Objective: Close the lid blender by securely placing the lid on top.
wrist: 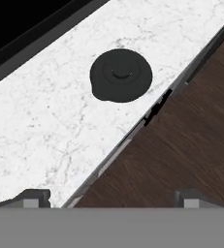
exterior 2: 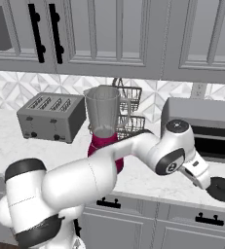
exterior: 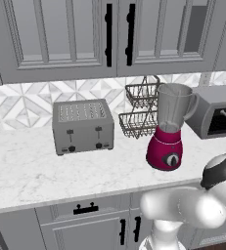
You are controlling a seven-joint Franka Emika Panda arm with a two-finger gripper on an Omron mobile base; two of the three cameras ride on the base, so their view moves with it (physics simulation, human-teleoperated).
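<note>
The lid (wrist: 120, 75) lies flat near the table (wrist: 45, 126) front edge, well apart from the open-topped blender (exterior: 168, 128). The gripper (wrist: 111, 197) hovers above it, jaws wide and empty. A descent off-centre toward the edge could knock the thin lid to the floor (wrist: 181, 145).

Home kitchen, rendered: marble tabletop (exterior: 26, 171) w/ toaster (exterior: 83, 126), blender (exterior: 168, 128), wire baskets (exterior: 139, 110); grey cabinets (exterior: 60, 34) mounted above, tiled backsplash (exterior: 21, 105) seen behind.

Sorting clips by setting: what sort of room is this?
A kitchen, rendered: a marble counter under grey cabinets, with a toaster and a blender on it.
</note>
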